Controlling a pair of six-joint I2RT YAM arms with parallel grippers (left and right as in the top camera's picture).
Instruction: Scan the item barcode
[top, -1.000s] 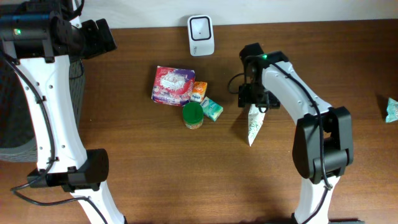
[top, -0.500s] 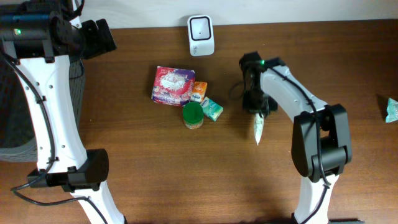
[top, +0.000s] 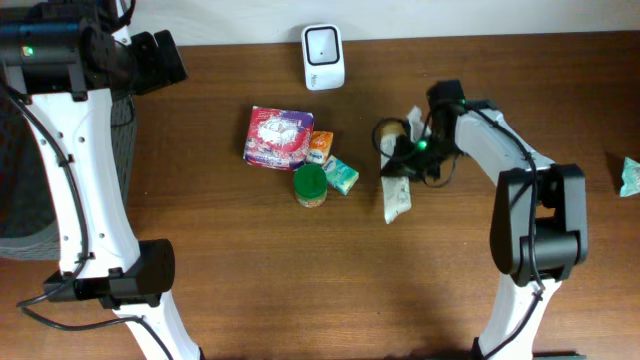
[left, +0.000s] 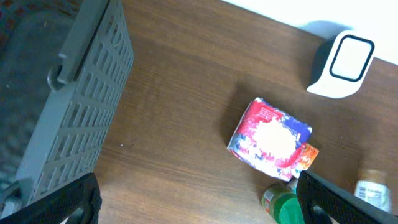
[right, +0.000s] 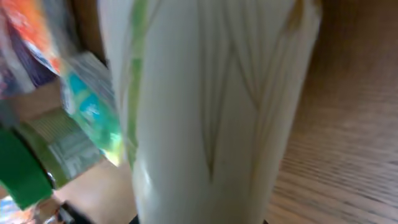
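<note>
The right gripper (top: 403, 152) is holding the upper end of the white pouch (top: 397, 198). In the wrist view the pouch (right: 205, 93) is filling the middle of the frame, white with green print, so I am reading it as clamped between the jaws. The pouch is trailing down from the gripper toward me, and I cannot tell whether its lower end is touching the table (top: 250, 280).

Just left of it, a small cluster is sitting on the wood: a teal packet (top: 341, 176), a green-lidded jar (top: 310, 185), an orange carton (top: 320, 147) and a red packet (top: 278, 138), all pressing against one another. The scanner (top: 323, 57) is standing at the far edge of the table, beyond the cluster and up-left of the held pouch, well apart from it.

The left gripper (left: 199, 210) is hanging over the far-left corner with its jaws spread wide and nothing between them. Its camera is looking down on a grey basket (left: 74, 106) beside the table.
</note>
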